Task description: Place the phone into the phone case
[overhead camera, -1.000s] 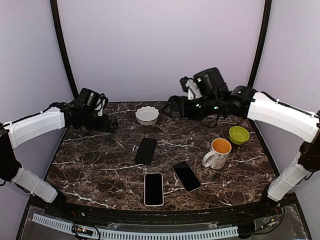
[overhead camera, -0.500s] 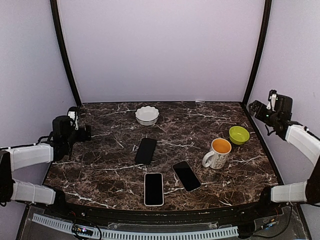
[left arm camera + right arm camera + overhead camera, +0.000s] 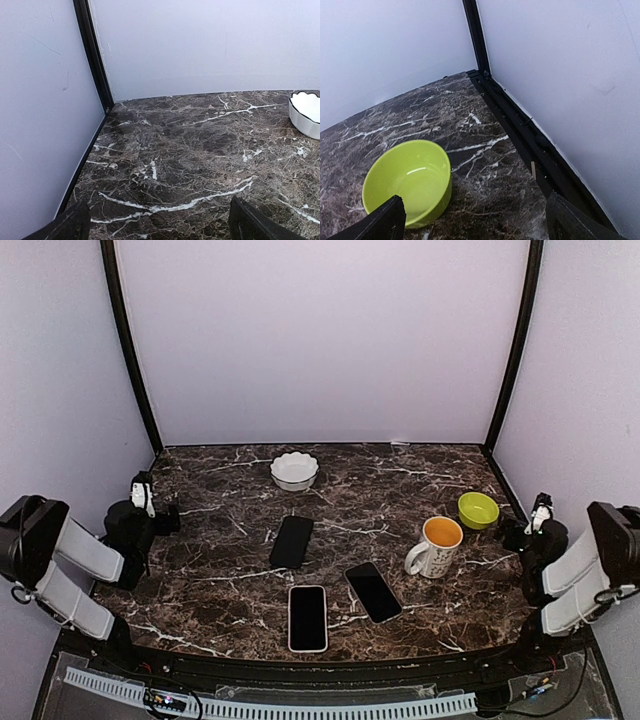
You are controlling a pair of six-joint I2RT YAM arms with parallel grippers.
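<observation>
Three flat phone-shaped things lie mid-table in the top view: a matte black one (image 3: 291, 541), a black one with a white rim (image 3: 307, 617) and a glossy black one (image 3: 373, 591). I cannot tell which is the phone case. My left gripper (image 3: 160, 520) rests at the table's left edge, open and empty, far from them. In the left wrist view (image 3: 160, 225) only bare marble lies between its fingers. My right gripper (image 3: 522, 534) rests at the right edge, open and empty (image 3: 475, 222). No phone shows in either wrist view.
A white scalloped bowl (image 3: 294, 470) stands at the back, also at the right edge of the left wrist view (image 3: 307, 112). An orange-lined mug (image 3: 435, 545) and a green bowl (image 3: 478, 509) stand on the right; the green bowl (image 3: 407, 180) sits just ahead of the right gripper.
Both arms have pulled back from the rear of the table and folded down to the left and right edges. The phones, mug and bowls have not moved.
</observation>
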